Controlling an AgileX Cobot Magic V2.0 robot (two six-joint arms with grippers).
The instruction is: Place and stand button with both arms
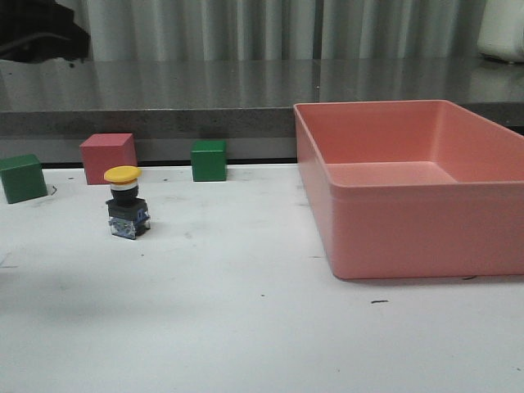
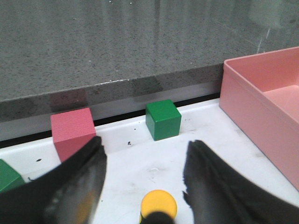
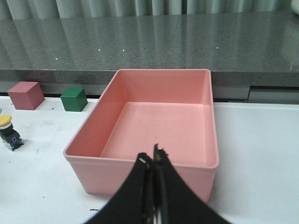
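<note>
Front view shows the button (image 1: 126, 203) standing upright on the bench (image 1: 246, 311). Left gripper (image 2: 145, 179) jaws are spread apart; right gripper (image 3: 153, 163) jaws are pressed together, empty.

The button (image 1: 127, 202) stands upright on the white counter (image 1: 246, 327) with open surface in front of it and to its right. Behind it, near the back edge, a pink-red cube (image 1: 108, 157) and two green cubes (image 1: 209, 160) (image 1: 22, 178) crowd the approach. A pink bin (image 1: 409, 196) blocks the right side.
</note>
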